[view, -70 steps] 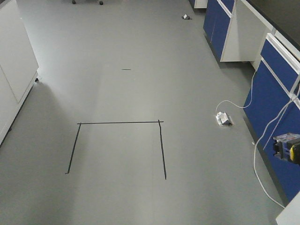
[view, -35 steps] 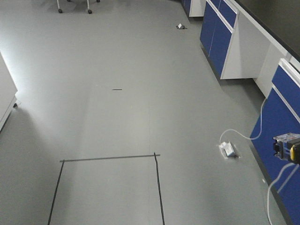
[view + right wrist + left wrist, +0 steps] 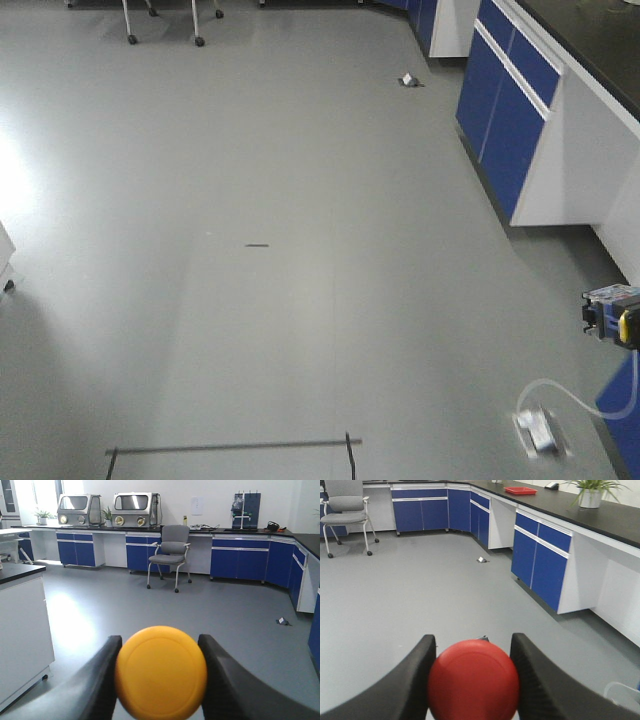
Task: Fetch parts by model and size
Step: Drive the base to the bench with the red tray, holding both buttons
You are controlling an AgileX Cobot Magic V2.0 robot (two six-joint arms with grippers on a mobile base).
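- Exterior front-facing view: you look down on a grey floor (image 3: 300, 200), with black tape lines (image 3: 230, 446) at the bottom edge and blue cabinets (image 3: 510, 100) along the right.
- At that view's right edge, the yellow-capped push-button switch (image 3: 612, 314) shows side-on above the floor, its black and blue-grey base visible. What carries it is out of frame there.
- A blurred white box on a white cable (image 3: 538, 430) lies on the floor below it.
- Left wrist view: your left gripper (image 3: 472, 645) has its jaws closed on the red-capped push-button switch (image 3: 473, 680). The black fingers (image 3: 410, 680) press either side of the round cap, and the base is hidden.
- Behind it, a red tray (image 3: 520, 490) and a potted plant (image 3: 592, 495) sit on the black tabletop (image 3: 620, 520).
- Right wrist view: your right gripper (image 3: 159, 641) has its jaws clamped on the yellow cap in the same way, with an office chair (image 3: 170, 550) well beyond.
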